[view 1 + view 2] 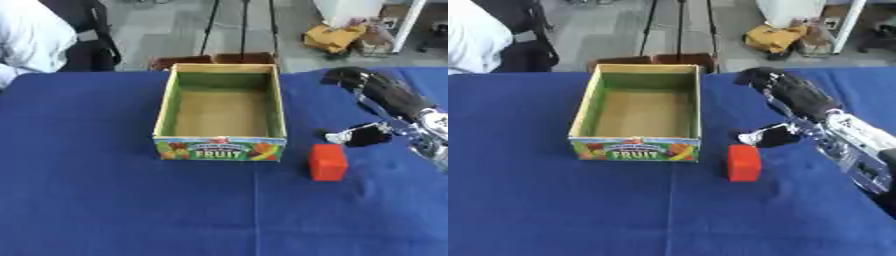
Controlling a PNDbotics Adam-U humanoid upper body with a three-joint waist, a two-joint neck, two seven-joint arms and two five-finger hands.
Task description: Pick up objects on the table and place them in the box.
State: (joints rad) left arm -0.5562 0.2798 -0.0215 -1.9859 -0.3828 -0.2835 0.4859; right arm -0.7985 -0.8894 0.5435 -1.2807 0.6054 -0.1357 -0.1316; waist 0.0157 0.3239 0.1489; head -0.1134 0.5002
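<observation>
A: What is lying beyond the far edge of the desk (105,200)?

B: A dark tripod (242,25) is standing on the grey floor (157,30) at 12 o'clock, and a yellow bag (332,37) is slumping at about 1 o'clock beside a white upright post (409,25).

A: And at 10 o'clock?

B: A black chair (87,35) is showing there. The blue cloth covering the desk is lying flat, with a faint crease running toward 6 o'clock.

Deep blue cloth covers the desk (105,200); the box (220,149) is green and tan inside with a colourful fruit print; the block (328,162) is red-orange; right hand (785,97) black
</observation>
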